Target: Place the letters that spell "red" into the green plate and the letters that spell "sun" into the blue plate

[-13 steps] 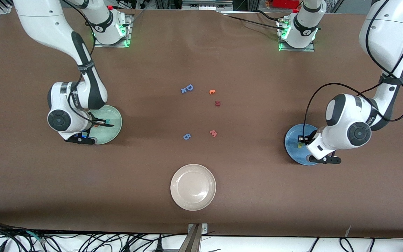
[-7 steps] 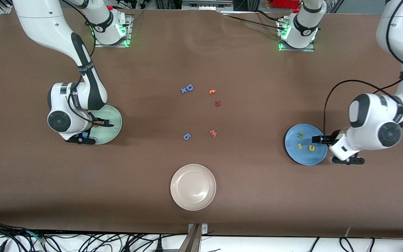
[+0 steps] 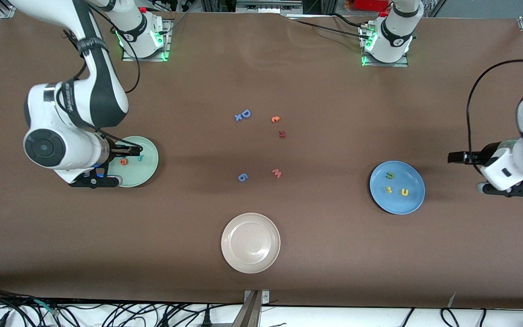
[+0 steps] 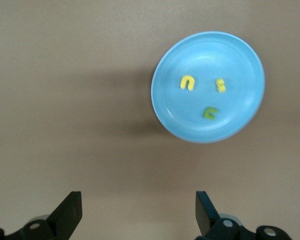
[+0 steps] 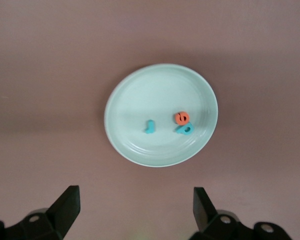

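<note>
Closest to the front camera sits a beige-white plate [image 3: 250,243], alone near the table's edge. Farther in, toward the left arm's end, is the blue plate [image 3: 413,200], and in it lie the three small letters: a yellow "s" [image 3: 388,190], a yellow u-shape [image 3: 405,192] and a green u-shape [image 3: 390,175], each apart from the others. The left gripper [image 3: 457,157] hangs in the air over bare table just beside that plate, toward the left arm's end; its wrist view shows both fingers [image 4: 70,216] spread wide with nothing between them.

Toward the right arm's end is the green plate [image 3: 145,175]. In it are an orange "e" [image 3: 124,161] with a teal "d" [image 5: 185,129] touching it, and a teal "r" [image 3: 140,158] a little apart. The right gripper [image 3: 127,149] is up over the rim of that plate, its fingers [image 5: 66,206] also parted and holding nothing.

In the middle of the table lie the leftover pieces: a blue "6" [image 3: 242,177] and a pink "w" [image 3: 277,173], then farther off a dark red letter [image 3: 282,134], an orange "t" [image 3: 275,119] and a bigger blue "D" [image 3: 245,113] with a small blue "x" [image 3: 238,117] touching it.
</note>
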Available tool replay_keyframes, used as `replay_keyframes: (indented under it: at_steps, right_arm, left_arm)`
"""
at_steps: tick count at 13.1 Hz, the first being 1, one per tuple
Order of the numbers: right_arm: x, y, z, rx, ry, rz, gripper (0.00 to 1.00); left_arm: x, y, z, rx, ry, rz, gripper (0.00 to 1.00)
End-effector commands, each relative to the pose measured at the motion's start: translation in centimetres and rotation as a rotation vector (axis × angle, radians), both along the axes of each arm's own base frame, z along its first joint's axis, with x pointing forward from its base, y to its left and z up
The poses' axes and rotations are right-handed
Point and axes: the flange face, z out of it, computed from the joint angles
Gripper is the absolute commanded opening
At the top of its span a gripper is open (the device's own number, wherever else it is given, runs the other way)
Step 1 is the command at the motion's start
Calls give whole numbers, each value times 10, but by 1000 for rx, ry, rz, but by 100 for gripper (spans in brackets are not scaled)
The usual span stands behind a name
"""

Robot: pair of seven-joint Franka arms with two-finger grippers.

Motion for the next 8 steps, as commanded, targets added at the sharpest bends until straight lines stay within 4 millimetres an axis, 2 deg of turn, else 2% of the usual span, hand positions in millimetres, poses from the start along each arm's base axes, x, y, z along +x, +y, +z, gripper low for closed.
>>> replay_keyframes:
  at_steps: [1,2,3,4,5,6,7,8]
  right_arm:
    - [18,3,45,26,-68,4,100]
    - [20,1,65,33,-104,2,100]
    - [19,-2,83,44,-139,0,100]
    - [13,-10,110,60,-177,-4,100]
    - [8,-21,126,72,-190,-16,100]
    - [-3,-30,149,90,-212,-22,100]
    - [-15,-54,163,102,-231,-55,100]
    - [-26,-71,169,107,-233,-77,100]
  left_arm:
    - [-8,-25,62,53,-37,-38,100]
    - [-18,-40,80,72,-40,-52,100]
    - [-27,-48,102,55,-69,-39,100]
    - [-36,-46,124,-21,-105,17,100]
    - [-46,-41,150,-66,-150,59,100]
    - [-55,-39,170,-62,-186,64,100]
    - [-59,-40,177,-63,-198,64,100]
    - [-64,-39,178,-65,-197,64,100]
